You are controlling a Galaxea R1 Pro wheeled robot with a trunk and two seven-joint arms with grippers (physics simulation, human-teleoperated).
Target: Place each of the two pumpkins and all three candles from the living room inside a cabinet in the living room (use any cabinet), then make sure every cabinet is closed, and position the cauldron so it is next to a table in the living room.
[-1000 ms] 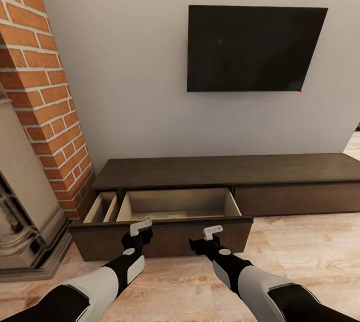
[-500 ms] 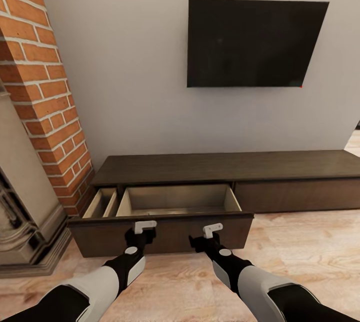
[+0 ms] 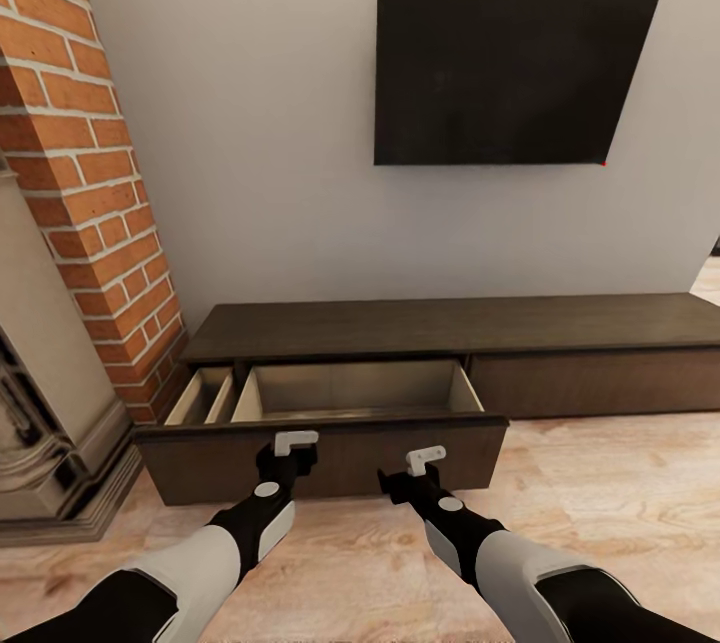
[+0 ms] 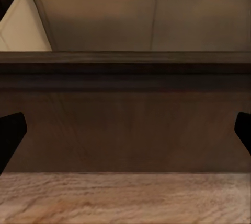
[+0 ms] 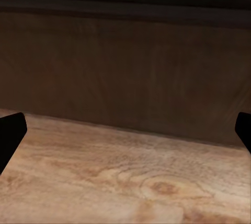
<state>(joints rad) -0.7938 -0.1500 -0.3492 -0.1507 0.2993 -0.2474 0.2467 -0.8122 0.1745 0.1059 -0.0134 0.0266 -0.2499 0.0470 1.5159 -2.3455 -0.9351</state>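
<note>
The long dark brown cabinet (image 3: pixel 450 323) stands against the wall with its left drawer pulled out. The drawer's beige inside (image 3: pixel 350 388) shows nothing in the part I see. My left gripper (image 3: pixel 297 441) is open at the top edge of the drawer front (image 3: pixel 340 468). In the left wrist view the left gripper (image 4: pixel 125 135) faces that front panel (image 4: pixel 125 125) closely, its fingers wide apart. My right gripper (image 3: pixel 426 460) is open, low before the same panel (image 5: pixel 125 62). Pumpkins, candles, cauldron and table are out of view.
A brick column (image 3: pixel 80 173) and a stone fireplace (image 3: pixel 40 403) stand close on the left. A black TV (image 3: pixel 510 73) hangs on the wall above the cabinet. Wooden floor (image 3: pixel 600 483) stretches to the right, in front of the shut cabinet door (image 3: pixel 590 385).
The whole view has shifted upward a little. My left gripper has moved forward up to the drawer front, and the drawer stands as far out as before. The right gripper has barely moved.
</note>
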